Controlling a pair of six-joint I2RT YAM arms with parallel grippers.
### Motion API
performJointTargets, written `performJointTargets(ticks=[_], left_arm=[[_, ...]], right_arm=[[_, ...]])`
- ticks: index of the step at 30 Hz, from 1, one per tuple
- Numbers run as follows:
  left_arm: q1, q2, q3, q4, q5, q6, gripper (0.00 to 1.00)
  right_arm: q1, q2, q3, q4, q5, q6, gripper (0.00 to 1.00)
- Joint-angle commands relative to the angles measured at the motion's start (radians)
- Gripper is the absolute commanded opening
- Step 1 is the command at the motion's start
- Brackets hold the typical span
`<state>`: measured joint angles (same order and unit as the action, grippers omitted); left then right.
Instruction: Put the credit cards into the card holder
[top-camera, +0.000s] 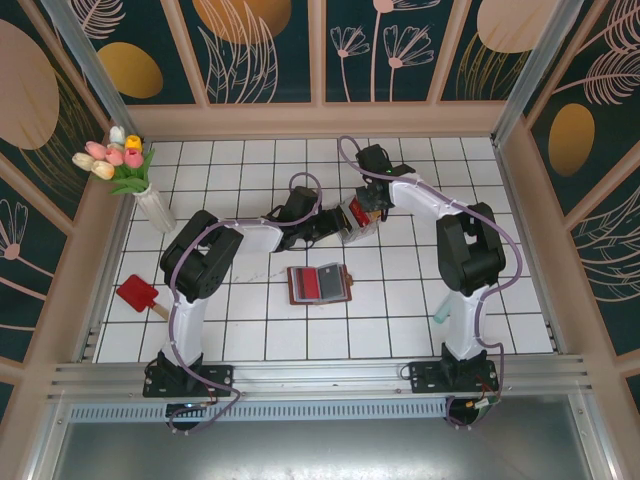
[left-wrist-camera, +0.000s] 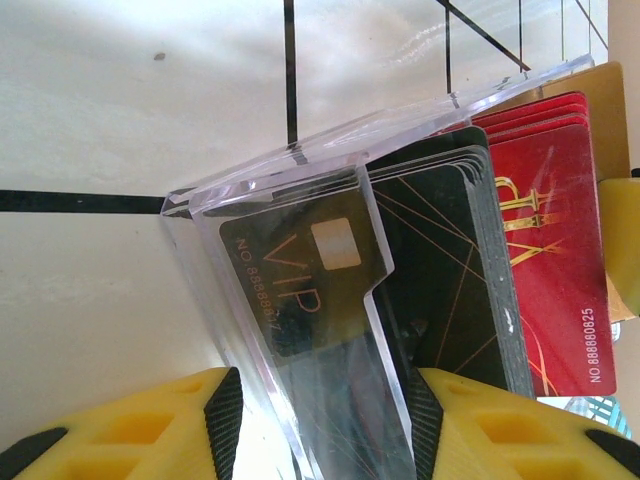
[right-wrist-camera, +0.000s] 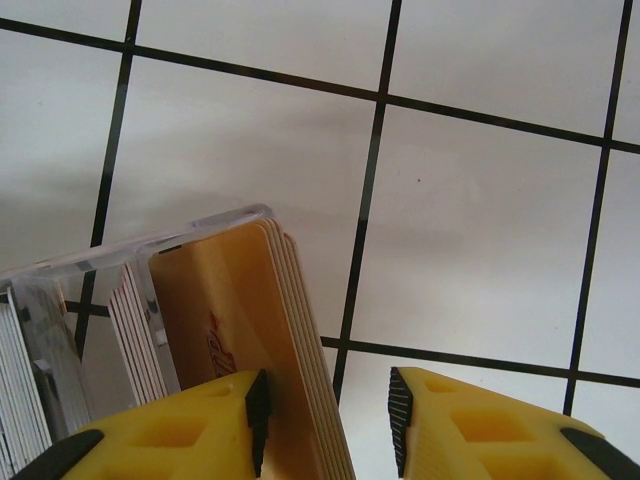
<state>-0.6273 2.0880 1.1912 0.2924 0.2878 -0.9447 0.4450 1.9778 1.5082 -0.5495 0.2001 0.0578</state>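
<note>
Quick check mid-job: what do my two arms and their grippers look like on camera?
Both the left arm and right arm have white links, black joint housings and black bases, with a mauve cable looping along each. The left gripper and right gripper have yellow fingers with recessed pockets and black ribbed pads.

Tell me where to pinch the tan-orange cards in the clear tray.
Pinch the tan-orange cards across their faces, at the edge exposed at the end of the clear tray, coming edge-on. They stand on edge as a thin stack, so the right gripper can probably straddle it.
</note>
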Motion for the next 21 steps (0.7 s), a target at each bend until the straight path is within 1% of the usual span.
performJointTargets(ticks=[1, 5, 7, 11, 15, 17, 21], left_arm=[[0.0, 0.021, -0.024, -0.052, -0.007, 0.007, 0.49], [0.001, 0.02, -0.025, -0.056, -0.013, 0.009, 0.49], [0.001, 0.02, -0.025, -0.058, -0.014, 0.009, 0.48], [0.0, 0.02, -0.027, -0.059, -0.016, 0.011, 0.48], [0.0, 0.02, -0.027, -0.06, -0.016, 0.01, 0.47], [0.001, 0.02, -0.026, -0.06, -0.016, 0.011, 0.47], [0.001, 0.02, -0.028, -0.06, -0.016, 0.011, 0.47]], right_arm=[[-0.005, 0.025, -0.019, -0.014, 0.022, 0.002, 0.39], [-0.004, -0.013, -0.009, -0.015, 0.055, -0.007, 0.36], [-0.004, -0.031, 0.004, -0.026, 0.064, -0.011, 0.33], [-0.003, -0.05, 0.028, -0.042, 0.064, -0.013, 0.33], [-0.003, -0.051, 0.029, -0.048, 0.074, -0.015, 0.32], [-0.003, -0.048, 0.024, -0.048, 0.071, -0.016, 0.29], [-0.004, -0.053, 0.018, -0.047, 0.067, -0.013, 0.29]])
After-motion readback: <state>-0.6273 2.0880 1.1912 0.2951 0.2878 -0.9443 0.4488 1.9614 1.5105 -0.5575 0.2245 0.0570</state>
